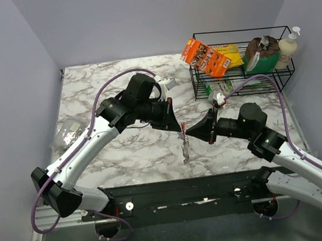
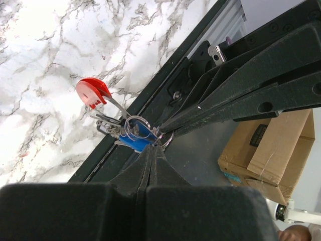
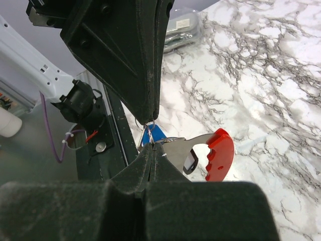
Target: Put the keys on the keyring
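Both grippers meet above the middle of the marble table. My left gripper is shut on the thin wire loop of the keyring, which hangs down between the two. My right gripper is shut on the same loop from the other side. In the left wrist view my gripper pinches the ring next to the blue-headed key, with several metal keys and the red curved piece beyond. In the right wrist view my gripper holds the wire; the blue-headed key and the red piece show behind.
A black wire basket at the back right holds an orange box, a yellow pack and a pump bottle. A clear plastic bag lies at the left edge. A cardboard box sits beyond the table's front rail.
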Tool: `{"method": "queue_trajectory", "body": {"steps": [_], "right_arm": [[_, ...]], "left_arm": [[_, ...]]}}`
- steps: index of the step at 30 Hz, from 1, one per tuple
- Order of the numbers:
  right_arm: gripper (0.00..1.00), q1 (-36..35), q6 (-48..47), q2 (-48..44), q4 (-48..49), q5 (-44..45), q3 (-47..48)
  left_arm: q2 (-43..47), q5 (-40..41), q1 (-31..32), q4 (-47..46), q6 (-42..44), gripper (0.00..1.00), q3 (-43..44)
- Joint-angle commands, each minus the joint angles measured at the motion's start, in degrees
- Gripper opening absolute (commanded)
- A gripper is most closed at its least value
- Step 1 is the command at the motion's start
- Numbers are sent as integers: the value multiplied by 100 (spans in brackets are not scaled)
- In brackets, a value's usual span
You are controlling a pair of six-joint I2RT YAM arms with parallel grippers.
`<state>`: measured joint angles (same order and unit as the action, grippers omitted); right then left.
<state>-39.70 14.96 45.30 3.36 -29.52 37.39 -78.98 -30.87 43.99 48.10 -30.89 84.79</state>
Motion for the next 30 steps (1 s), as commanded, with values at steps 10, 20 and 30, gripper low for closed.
{"method": "queue_trajectory", "body": {"steps": [10,20,30], "right_arm": [[0,6,-90,-118,95,95,-74],[0,6,-151,-206,43,51,-82],[0,6,-564,-469,60,-265,-109]], "left_arm": [[58,-138,-22,218,84,0,187],[-30,-156,-127,446,276,0,432],[-12,-1034,-197,210,190,0,214]]}}
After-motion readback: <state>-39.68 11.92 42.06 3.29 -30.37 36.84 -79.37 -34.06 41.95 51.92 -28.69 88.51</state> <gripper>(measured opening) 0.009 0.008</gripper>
